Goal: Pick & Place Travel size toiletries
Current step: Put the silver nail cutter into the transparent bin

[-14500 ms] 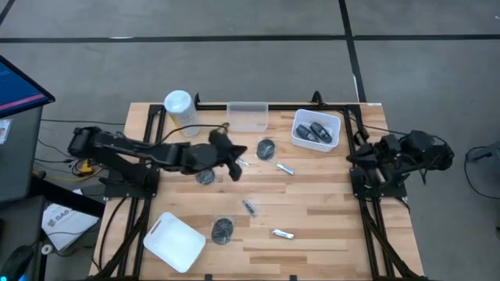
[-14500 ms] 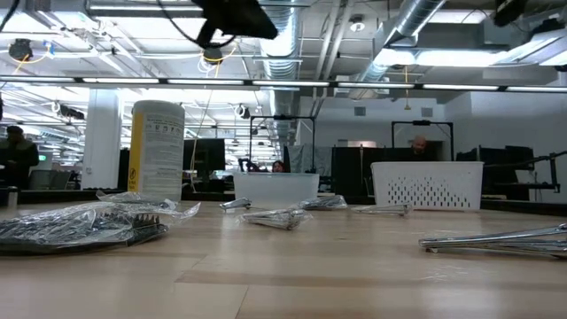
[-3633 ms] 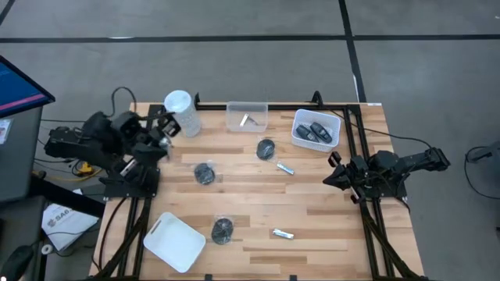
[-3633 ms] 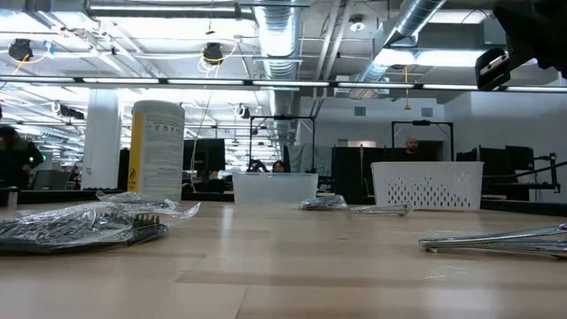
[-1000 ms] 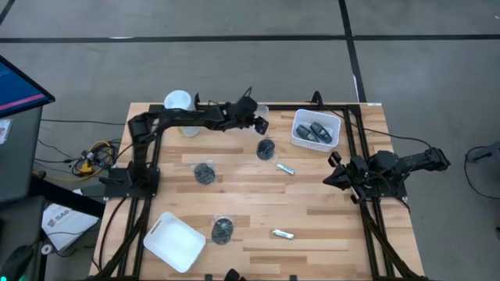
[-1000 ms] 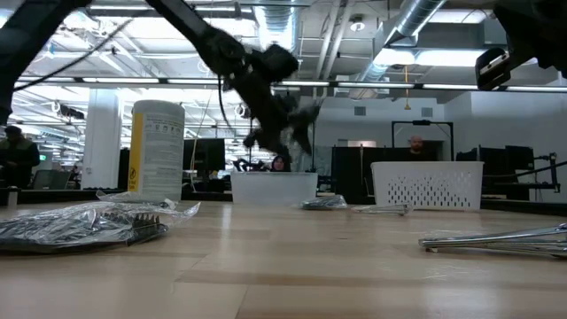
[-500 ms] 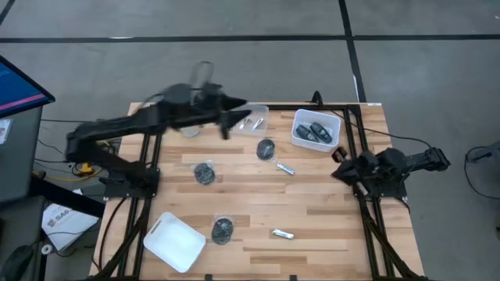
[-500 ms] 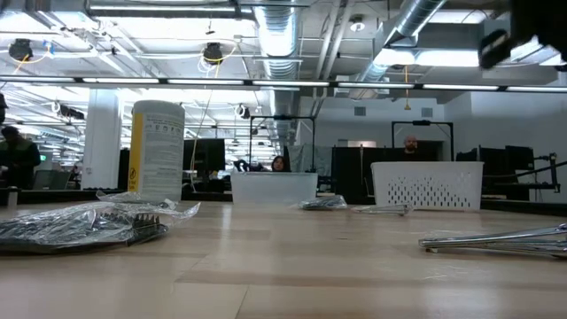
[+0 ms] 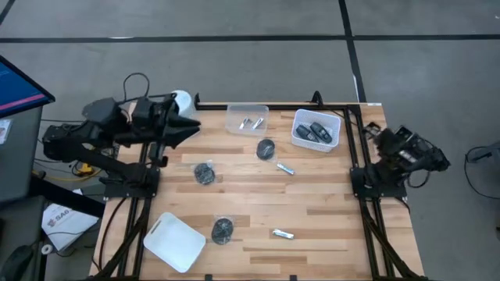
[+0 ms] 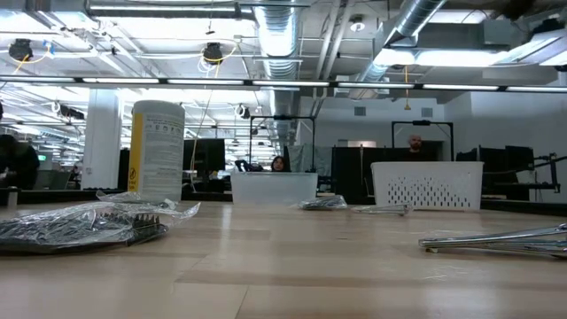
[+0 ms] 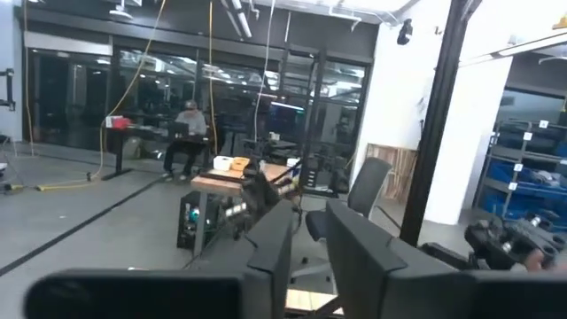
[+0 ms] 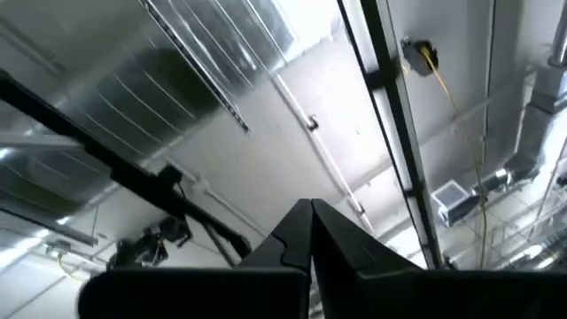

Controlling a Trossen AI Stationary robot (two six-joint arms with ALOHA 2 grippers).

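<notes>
Two silvery tubes lie in the clear bin at the table's far edge. Dark oblong pieces lie in the white basket. On the table rest three wrapped dark lumps and two silvery tubes. My left gripper hangs high over the table's far left corner, pointing level toward the right, with a narrow gap and nothing in it. My right gripper is shut and empty beyond the right edge, pointing steeply up.
The tall pale canister stands at the far left corner, partly behind my left arm. A white tray lies at the near left. In the low view a wrapped lump and a tube lie close to the camera.
My left gripper has drawn back from above the clear bin toward the table's left edge, rising and tipping from pointing down to level; its fingers have come farther apart. Two tubes now show in the bin. My right gripper has swung up and back toward the right edge.
</notes>
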